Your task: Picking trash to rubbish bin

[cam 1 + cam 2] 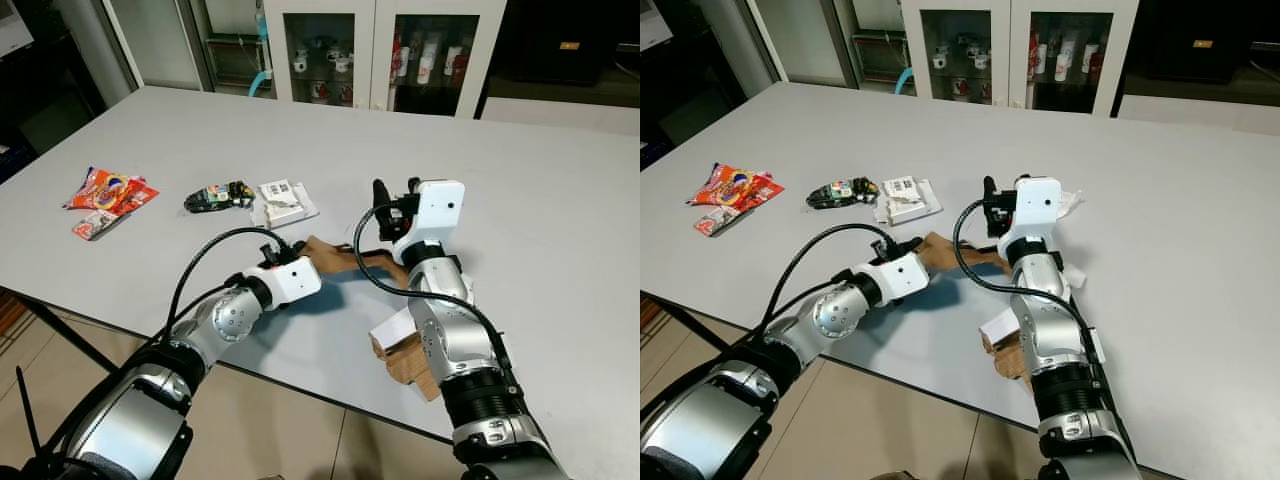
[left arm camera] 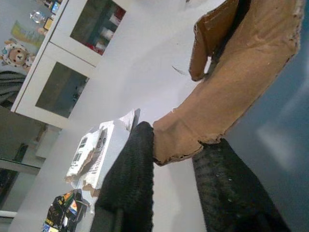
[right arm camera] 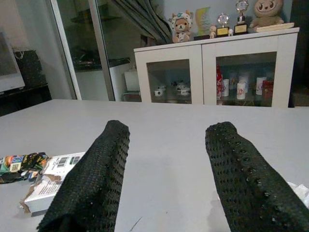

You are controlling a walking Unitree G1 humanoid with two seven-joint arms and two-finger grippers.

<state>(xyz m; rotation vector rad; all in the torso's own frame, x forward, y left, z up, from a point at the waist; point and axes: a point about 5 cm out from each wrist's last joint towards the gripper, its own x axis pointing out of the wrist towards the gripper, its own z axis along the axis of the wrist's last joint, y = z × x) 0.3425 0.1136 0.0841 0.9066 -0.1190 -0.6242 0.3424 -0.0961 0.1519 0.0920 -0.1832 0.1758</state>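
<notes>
**Left gripper has the cardboard strip by its near end**

On the grey table (image 1: 560,230) the left gripper (image 2: 175,159) is closed on the near tip of a torn, curved strip of brown cardboard (image 1: 345,256), one black finger on each face. The strip's long axis runs away from those jaws, arcing over towards the right arm, so I judge a lift straight up would carry it clear.

The right gripper (image 3: 166,166) hovers just beyond the strip's far end, jaws wide and empty, pointing across the table at the glass-fronted white cabinet (image 3: 217,72).

Further left lie a flattened white carton (image 1: 285,203), a dark crumpled wrapper (image 1: 218,196) and red snack packets (image 1: 108,192), all nearer the left arm. Another lump of brown cardboard (image 1: 405,362) sits under the right forearm.
</notes>
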